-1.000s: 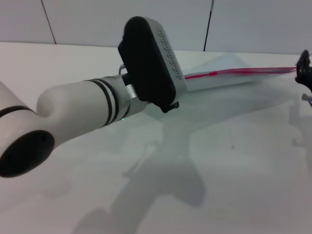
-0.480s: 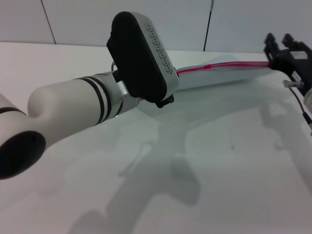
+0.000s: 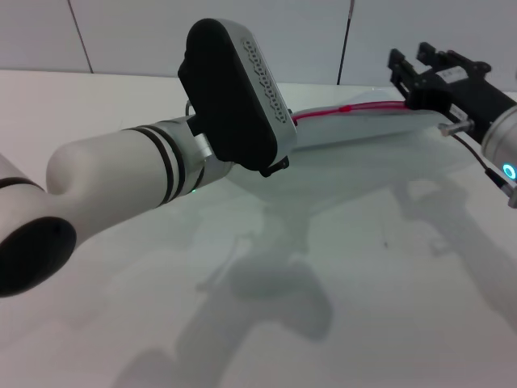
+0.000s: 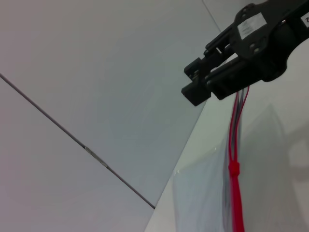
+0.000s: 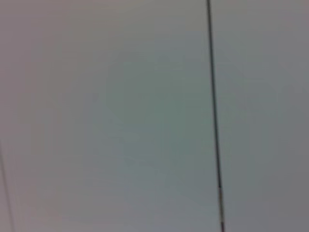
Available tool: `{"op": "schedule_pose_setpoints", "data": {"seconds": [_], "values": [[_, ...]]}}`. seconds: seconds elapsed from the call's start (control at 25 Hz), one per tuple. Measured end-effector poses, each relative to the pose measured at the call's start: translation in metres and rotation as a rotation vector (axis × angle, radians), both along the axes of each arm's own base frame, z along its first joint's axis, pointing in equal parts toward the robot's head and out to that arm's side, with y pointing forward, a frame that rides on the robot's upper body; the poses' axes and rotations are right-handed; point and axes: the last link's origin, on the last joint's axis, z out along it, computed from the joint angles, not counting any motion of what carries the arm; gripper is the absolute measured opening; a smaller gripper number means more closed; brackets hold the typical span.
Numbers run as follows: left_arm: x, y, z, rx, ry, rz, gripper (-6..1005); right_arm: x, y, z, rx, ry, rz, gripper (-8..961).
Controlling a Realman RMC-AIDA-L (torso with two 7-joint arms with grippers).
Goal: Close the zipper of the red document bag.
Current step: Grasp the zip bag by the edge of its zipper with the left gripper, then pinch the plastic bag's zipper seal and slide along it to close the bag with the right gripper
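Observation:
The red document bag [image 3: 355,128] is held up by my left gripper over the far part of the white table, translucent and pale. Its zipper [image 3: 367,106] is a thin red strip along the far edge. A small red slider [image 4: 233,169] sits on that strip in the left wrist view. My left arm's black wrist housing [image 3: 234,97] covers the bag's left end and hides the left gripper. My right gripper [image 3: 409,58] hovers over the zipper's right end, its black fingers [image 4: 212,89] slightly apart with nothing seen between them. The right wrist view holds only wall.
The white table [image 3: 380,283] stretches toward me, crossed by the arms' shadows. A grey panelled wall [image 3: 137,32] with dark seams stands right behind the bag. My left forearm [image 3: 121,186] fills the left of the head view.
My right gripper came in from the right edge, moving left to above the zipper's right end. The left wrist shifted slightly left and up early on, then stayed still.

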Motion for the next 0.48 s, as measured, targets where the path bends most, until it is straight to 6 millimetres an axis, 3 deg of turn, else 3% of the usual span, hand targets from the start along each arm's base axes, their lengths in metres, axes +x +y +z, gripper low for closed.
{"op": "schedule_pose_setpoints", "data": {"seconds": [0.48], "values": [[0.003,0.001,-0.002,-0.002,-0.001,-0.011,83,-0.032,0.011,0.004,-0.173,-0.118,0.017,407]]}}
